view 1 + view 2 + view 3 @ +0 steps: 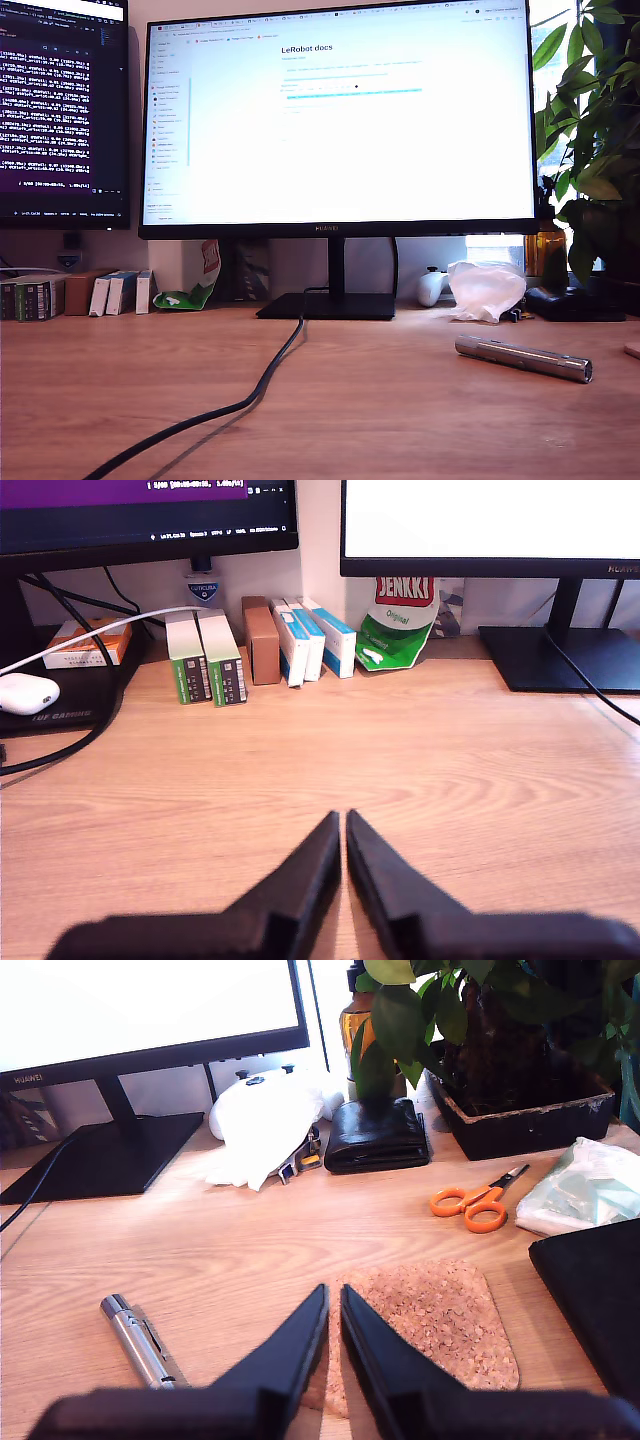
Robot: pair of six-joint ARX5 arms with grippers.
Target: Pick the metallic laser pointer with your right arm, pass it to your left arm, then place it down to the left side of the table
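The metallic laser pointer (523, 358) lies flat on the wooden table (380, 420) toward the exterior view's right, a ringed silver cylinder with a dark end. No arm shows in the exterior view. In the second wrist view the laser pointer (140, 1342) rests on the wood beside my second gripper (333, 1292), apart from it. That gripper is shut and empty, its tips over the edge of a cork coaster (430, 1325). My first gripper (335, 818) is shut with nothing in it, over bare table (450, 780); the pointer is out of that view.
A black cable (250, 400) runs from the monitor stand (330, 305) across the table. Small boxes (250, 650) and a green pouch (395, 630) line the back. Orange scissors (470, 1205), a black wallet (378, 1135), white crumpled plastic (265, 1120) and a plant pot (520, 1110) lie beyond the coaster.
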